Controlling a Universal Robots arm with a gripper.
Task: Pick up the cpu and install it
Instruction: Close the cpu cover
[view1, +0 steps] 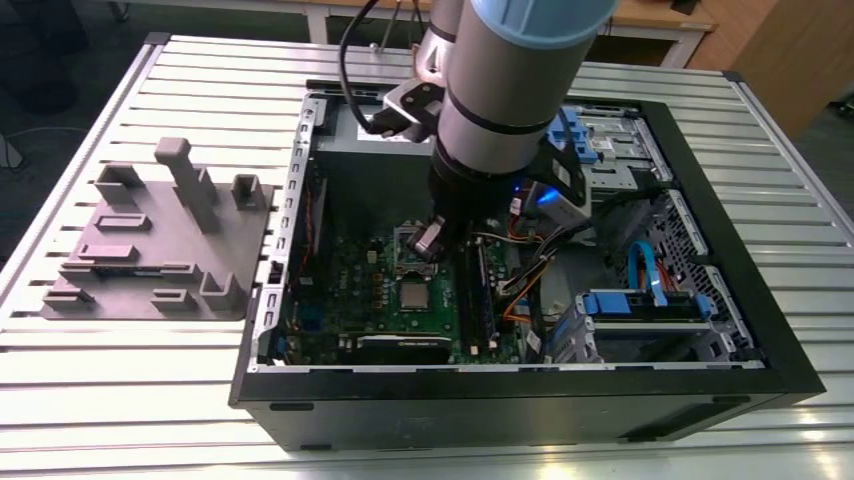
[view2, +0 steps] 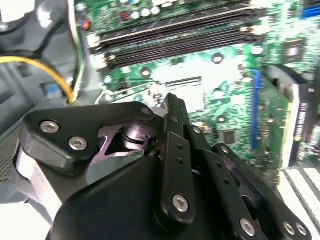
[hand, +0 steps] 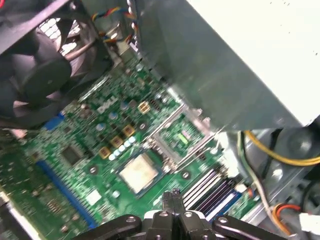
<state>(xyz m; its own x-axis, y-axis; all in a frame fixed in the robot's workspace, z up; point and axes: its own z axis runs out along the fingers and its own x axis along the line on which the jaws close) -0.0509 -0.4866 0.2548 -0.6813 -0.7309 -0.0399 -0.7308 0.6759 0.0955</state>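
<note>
The gripper (hand: 172, 200) hangs low inside an open computer case (view1: 534, 400), just above the green circuit board (hand: 75, 165). In the first wrist view its two fingers (hand: 168, 202) meet edge to edge with no gap between them, and nothing shows between their tips, so the gripper looks closed and empty. In the exterior view the gripper (view1: 430, 243) sits at the end of the arm (view1: 514, 80), which comes down into the case from above.

The cpu (hand: 138, 172), a small flat square chip with a silvery top, lies flat on the board, seated in a square spot. In the first wrist view it lies just beyond the closed fingertips, near but not touching. In the exterior view the cpu (view1: 415, 294) lies just past the gripper, toward the near wall of the case. Being square, it has no long axis to line up with.

Beside the cpu, farther from the gripper, stands a shiny metal frame with a hollow middle (hand: 182, 134). A large grey metal box (hand: 235, 65) looms over that frame. A grey moulded tray (view1: 154, 245) rests on the slatted table (view1: 120, 400), right beside the case, at the exterior view's left.
</note>
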